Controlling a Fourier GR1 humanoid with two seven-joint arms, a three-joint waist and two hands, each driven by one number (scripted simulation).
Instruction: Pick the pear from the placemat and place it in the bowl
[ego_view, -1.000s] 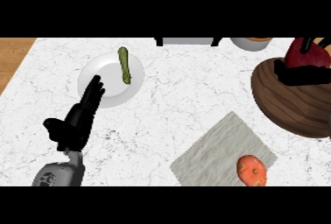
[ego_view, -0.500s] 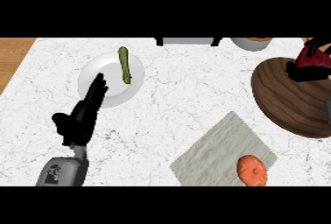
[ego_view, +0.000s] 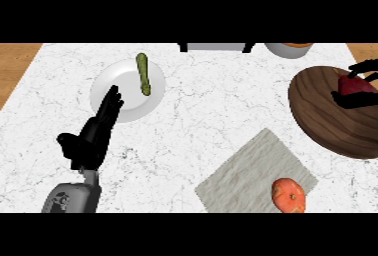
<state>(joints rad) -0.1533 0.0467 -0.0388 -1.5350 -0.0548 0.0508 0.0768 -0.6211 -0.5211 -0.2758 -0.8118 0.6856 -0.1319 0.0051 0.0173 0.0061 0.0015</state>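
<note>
Transport looks nearly done: right hand (ego_view: 360, 92), fingers curled round the reddish pear (ego_view: 356, 86), hovers over the dark wooden bowl (ego_view: 325, 117), release remaining, while the open left hand (ego_view: 92, 135) is raised over the edge of the white plate.

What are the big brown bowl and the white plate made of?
The bowl looks like wood: dark brown with streaky grain lines and a dull sheen. The plate looks like glazed ceramic, plain white and smooth with a soft shine, though it could be plastic; the look alone can't settle it.
</note>
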